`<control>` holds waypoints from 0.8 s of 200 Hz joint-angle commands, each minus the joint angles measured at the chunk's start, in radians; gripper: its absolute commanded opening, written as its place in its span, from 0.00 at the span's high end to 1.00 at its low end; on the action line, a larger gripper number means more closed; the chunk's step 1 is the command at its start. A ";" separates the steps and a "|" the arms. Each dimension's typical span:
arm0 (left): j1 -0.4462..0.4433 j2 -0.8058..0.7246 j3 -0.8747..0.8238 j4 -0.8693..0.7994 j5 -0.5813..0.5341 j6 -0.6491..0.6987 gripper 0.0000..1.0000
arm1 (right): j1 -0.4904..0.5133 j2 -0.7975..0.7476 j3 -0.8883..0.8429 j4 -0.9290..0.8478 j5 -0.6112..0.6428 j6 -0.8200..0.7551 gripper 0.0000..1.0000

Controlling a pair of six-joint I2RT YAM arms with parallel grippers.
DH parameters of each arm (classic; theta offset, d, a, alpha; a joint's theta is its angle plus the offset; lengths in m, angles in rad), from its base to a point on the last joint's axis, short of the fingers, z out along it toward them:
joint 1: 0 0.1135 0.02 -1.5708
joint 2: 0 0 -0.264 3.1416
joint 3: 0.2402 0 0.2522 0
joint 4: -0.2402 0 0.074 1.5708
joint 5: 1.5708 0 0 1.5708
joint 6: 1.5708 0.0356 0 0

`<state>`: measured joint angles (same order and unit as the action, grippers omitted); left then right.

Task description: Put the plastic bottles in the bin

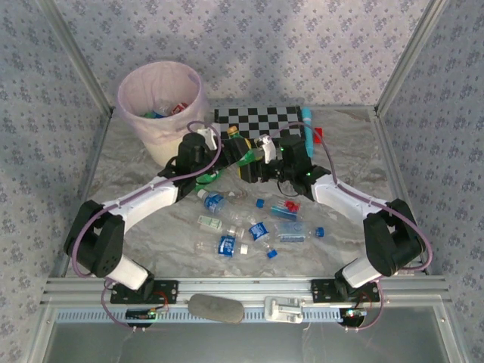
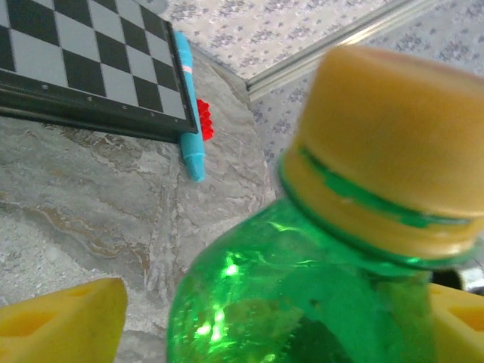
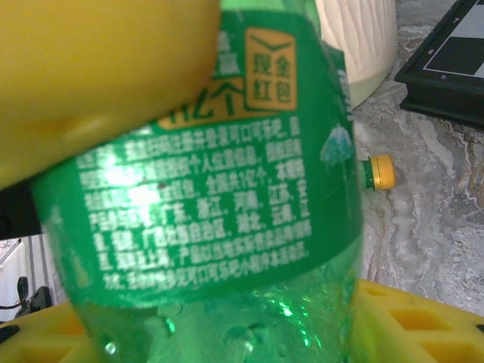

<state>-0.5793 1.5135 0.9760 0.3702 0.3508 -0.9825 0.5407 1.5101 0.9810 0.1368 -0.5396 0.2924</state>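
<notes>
1. Two tools meet over the middle of the counter (image 1: 113, 162), just in front of the chessboard (image 1: 261, 119). Both are at the same green bottle (image 1: 242, 156).
2. The right tool (image 3: 227, 212) is clamped on that green bottle. One yellow finger (image 3: 98, 76) presses on its labelled body from one side, and the other lies against it from the other side.
3. The left tool (image 2: 265, 318) stands apart around the bottle's shoulder, below the yellow cap (image 2: 393, 144). One yellow pad (image 2: 68, 318) is clear of the plastic, with counter showing in the gap. Whether the opposite pad touches is hidden behind the bottle.
4. The bin (image 1: 161, 132) stands at the far left of the counter, near the left tool and just beside the chessboard's left end. A few blue- and red-labelled pieces lie in the bottom of its pink liner.
5. A second green bottle (image 1: 204, 179) lies on the counter under the left arm.
6. Several clear bottles (image 1: 227, 243) with blue labels and caps lie scattered on the near counter between the two arms, well apart from the bin.
7. A teal marker pen (image 1: 307, 125) lies along the chessboard's right edge, with a small red block (image 1: 318, 134) just beside it.
</notes>
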 commanded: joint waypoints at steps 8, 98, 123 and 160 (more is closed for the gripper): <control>-0.004 0.012 0.043 0.042 0.036 0.001 0.29 | -0.012 -0.020 -0.008 0.043 -0.026 0.017 0.60; 0.019 0.004 0.082 -0.026 -0.019 0.082 0.50 | -0.016 -0.024 -0.013 0.043 -0.043 0.021 0.36; 0.070 0.008 0.194 -0.122 -0.033 0.194 0.51 | -0.016 -0.051 -0.033 0.043 -0.026 0.016 0.23; 0.139 0.027 0.405 -0.304 -0.054 0.398 0.51 | -0.021 -0.106 -0.079 0.048 0.016 0.016 0.10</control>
<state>-0.4721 1.5364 1.2442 0.1856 0.3237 -0.7650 0.5251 1.4559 0.9318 0.1654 -0.5453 0.3092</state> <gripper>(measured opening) 0.580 0.881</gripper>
